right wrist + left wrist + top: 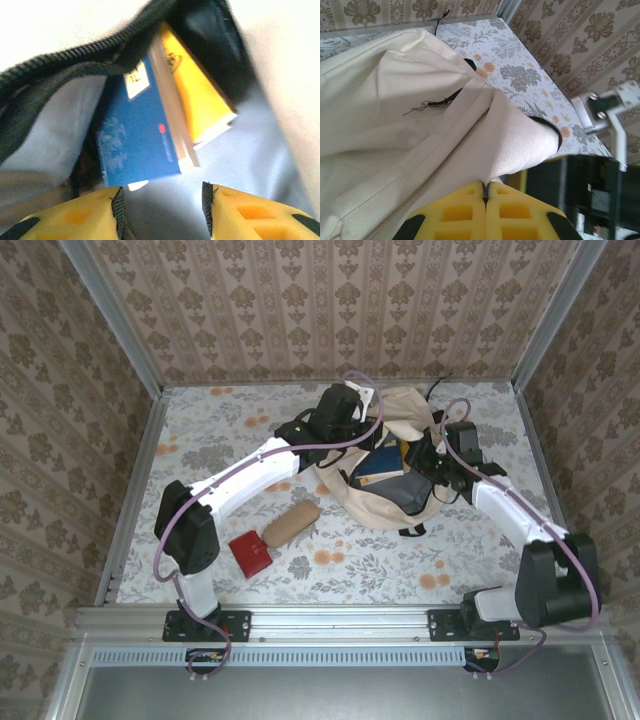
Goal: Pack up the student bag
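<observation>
Yellow pads of the left hand [485,192] are seen clenched on a fold of the bag [395,110], with its cream cloth pinched between them. In the right wrist view the right hand [162,202] is held released, with nothing between its pads. It is set just before a blue book [135,135] and a yellow book [197,100] lodged in the bag's mouth. Their far ends are hidden under the bag's dark rim, and the print is too blurred to be read. From above, the bag is found toward the back of the bench [400,570], partly covered by the arms [250,475]. A brown pouch [291,522] and a red block [250,553] are laid near it on the flowered top. Patterned walls [330,300] are set around three sides.
</observation>
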